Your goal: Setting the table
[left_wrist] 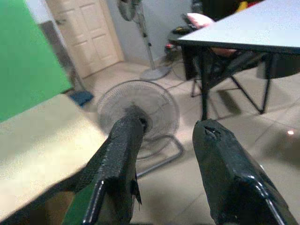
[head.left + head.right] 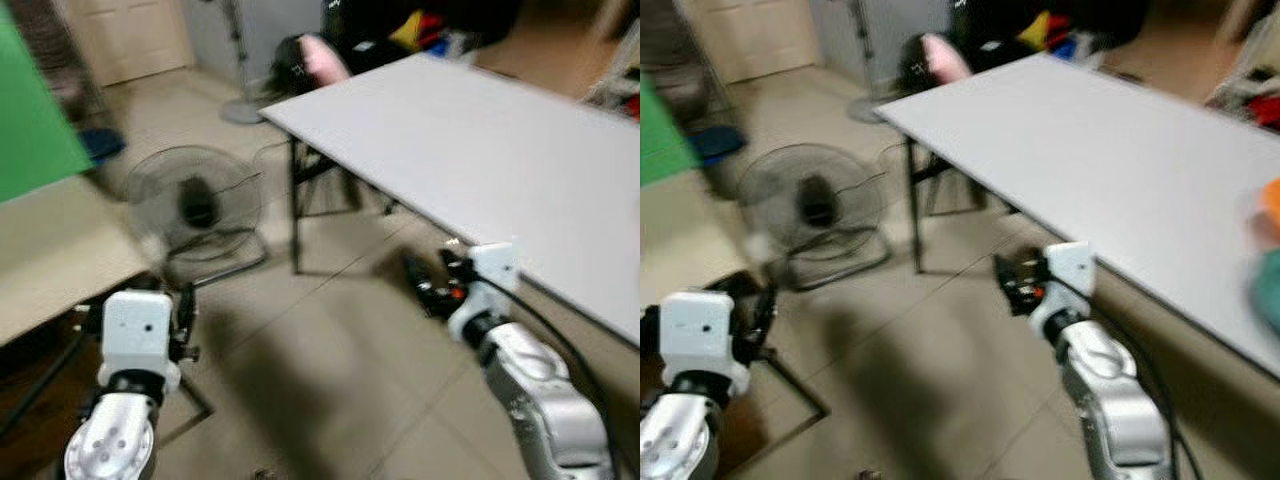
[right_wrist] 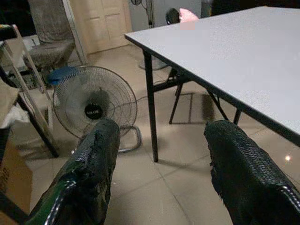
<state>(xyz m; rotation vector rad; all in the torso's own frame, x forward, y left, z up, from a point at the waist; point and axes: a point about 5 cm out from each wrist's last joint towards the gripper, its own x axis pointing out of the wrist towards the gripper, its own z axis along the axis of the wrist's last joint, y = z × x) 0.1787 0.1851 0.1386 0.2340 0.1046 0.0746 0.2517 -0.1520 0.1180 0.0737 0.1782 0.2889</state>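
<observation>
I'm walking with both the left gripper [image 1: 164, 154] and right gripper [image 3: 161, 159] wide open and empty; the grey tabletop [image 2: 480, 150] lies right, tableware too blurred to judge handling.

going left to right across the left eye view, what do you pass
green panel → beige tabletop → left gripper → floor fan → right gripper → grey table
</observation>
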